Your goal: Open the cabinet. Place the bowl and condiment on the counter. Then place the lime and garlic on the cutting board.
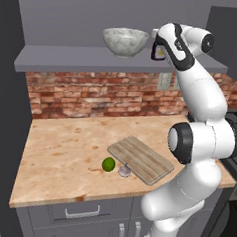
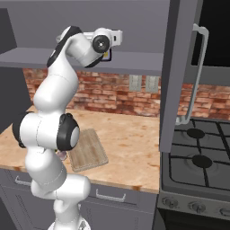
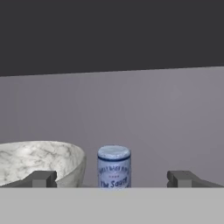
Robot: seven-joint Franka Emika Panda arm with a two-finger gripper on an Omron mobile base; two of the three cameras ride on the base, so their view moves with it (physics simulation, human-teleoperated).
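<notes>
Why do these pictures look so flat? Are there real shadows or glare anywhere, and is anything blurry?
Left base view: even, soft light, no glare; only faint shading under the lime and the bowl. Right base view: equally flat, and the stove shows no shine. Hand view: the condiment label is soft and hard to read, while the cabinet interior is plain grey.

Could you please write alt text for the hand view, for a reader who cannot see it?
The open gripper faces a small condiment bottle with a pale cap, centred between its fingertips. A marbled grey-white bowl stands just left of the bottle, with the cabinet's plain grey back wall behind both.
</notes>
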